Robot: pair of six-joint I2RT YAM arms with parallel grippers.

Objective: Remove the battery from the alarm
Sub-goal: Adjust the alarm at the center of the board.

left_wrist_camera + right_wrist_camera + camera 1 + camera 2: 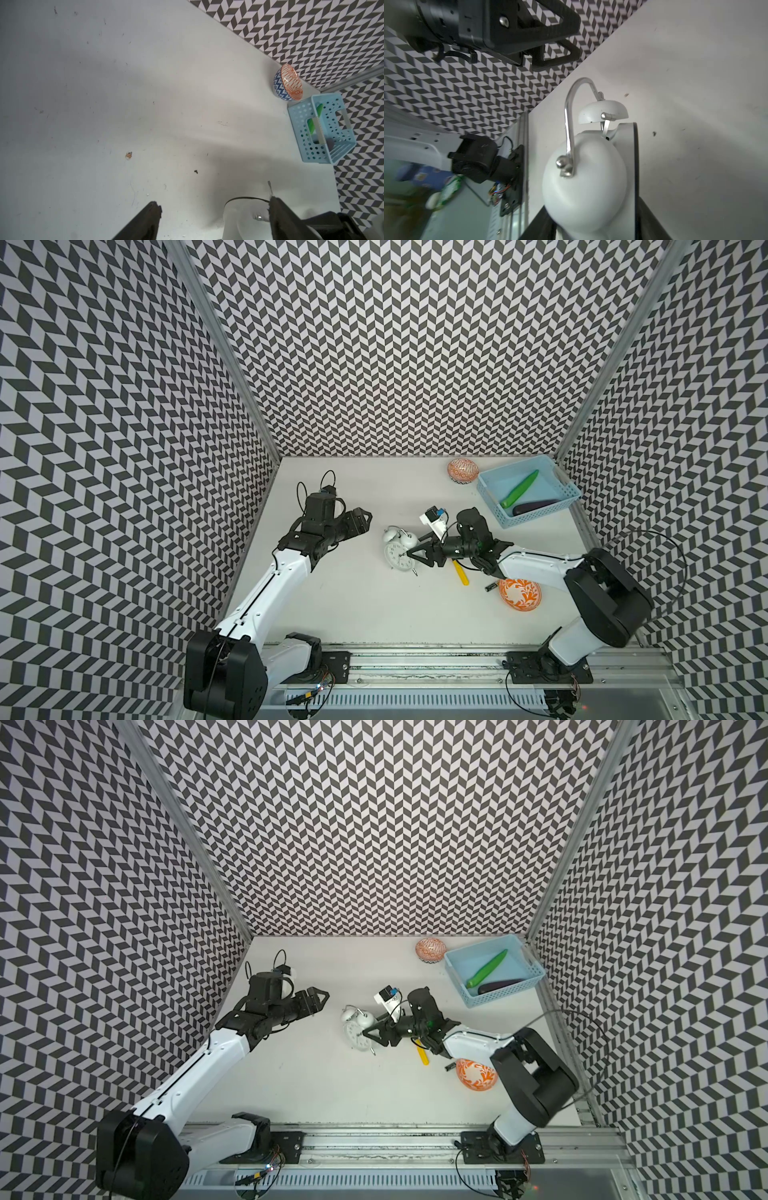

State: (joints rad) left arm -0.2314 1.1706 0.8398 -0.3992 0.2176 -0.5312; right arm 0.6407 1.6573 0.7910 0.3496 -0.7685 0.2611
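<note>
The battery (491,585) lies on the table (353,614) just beside an orange bowl (520,593), out of the alarm (398,552). The right gripper (415,559) is clamped on the alarm's body, while the left gripper (365,520) is spread wide and empty. A hasty pull-back might topple the alarm or knock the battery.

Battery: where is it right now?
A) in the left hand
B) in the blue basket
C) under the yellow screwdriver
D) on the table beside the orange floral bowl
D: in a top view the battery lies on the table, right beside the orange floral bowl.
</note>
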